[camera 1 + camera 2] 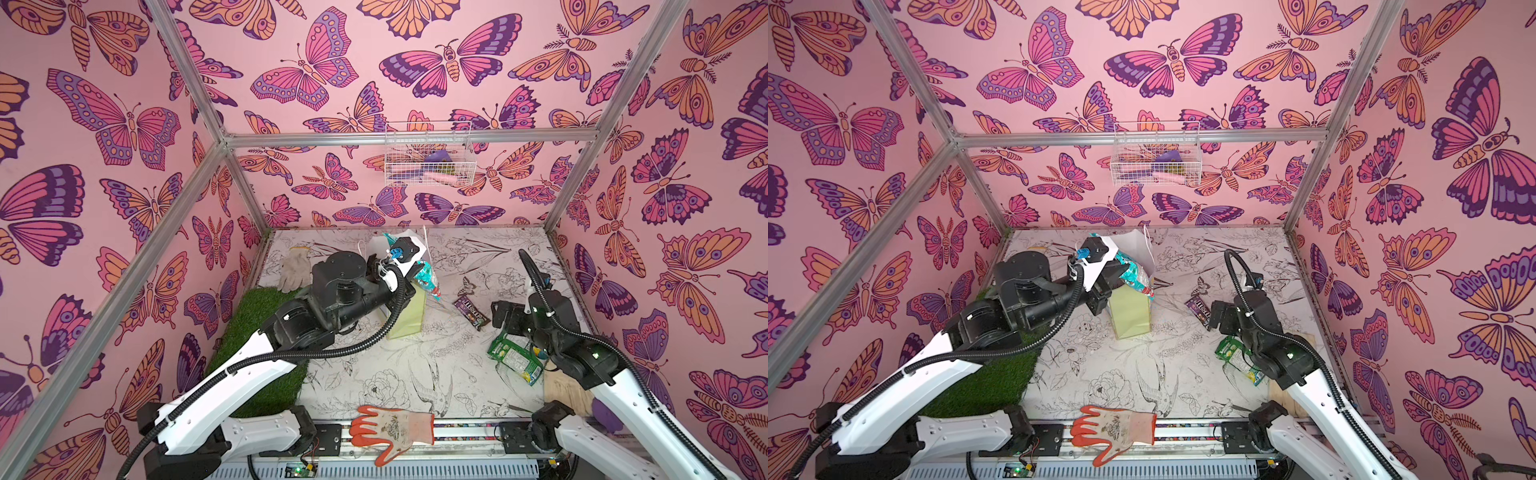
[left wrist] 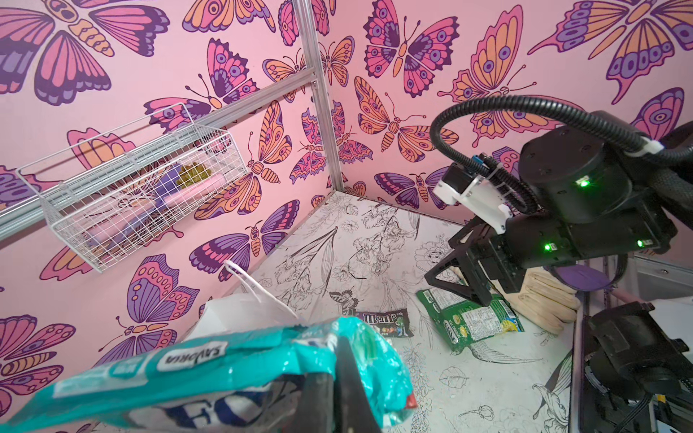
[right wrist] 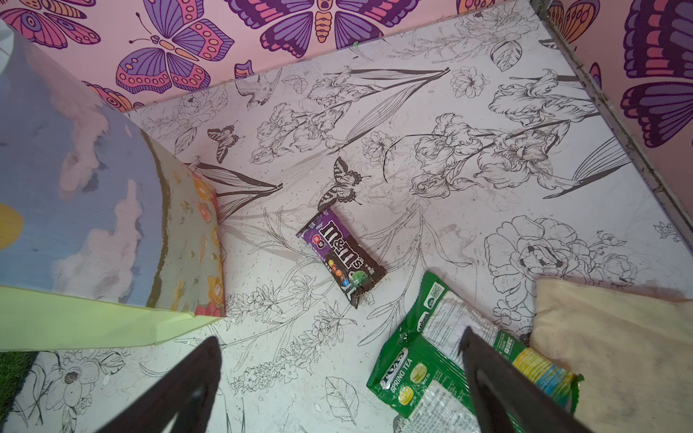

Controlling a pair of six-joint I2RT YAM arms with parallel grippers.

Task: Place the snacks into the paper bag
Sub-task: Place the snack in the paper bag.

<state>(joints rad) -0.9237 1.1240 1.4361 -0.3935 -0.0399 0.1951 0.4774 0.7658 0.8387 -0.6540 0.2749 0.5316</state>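
1. The left gripper [image 2: 335, 378] is clamped near one end of a flat glossy teal candy packet [image 1: 428, 280]. The packet hangs crosswise over the open mouth of the upright paper gift bag [image 1: 409, 318], which has a pale yellow-green front, white interior and white cord handles. By my read it is not released and not inside yet.
2. The right gripper [image 3: 339, 337] has its fingers spread wide and holds nothing. It hovers low on the right-arm side of the bag, with one finger above the crinkly green-and-yellow packet [image 3: 416, 375].
3. The small dark brown M&M's packet [image 3: 339, 258] lies flat on the table near the bag's bluish printed side, not touching it. The green-and-yellow packet lies farther from the bag, beyond the M&M's packet.
4. Progress: one snack is in hand at the bag mouth and two are on the table. The bag's inside is hidden, so I can't tell what has already gone in. No other snacks show on the table.
5. What's left, as I judge it: drop the teal packet in, then pick up the M&M's packet and the green-and-yellow packet.
6. The orange-and-white work glove [image 1: 390, 430] lies well in front of the bag. It is not a snack, so ignore it.
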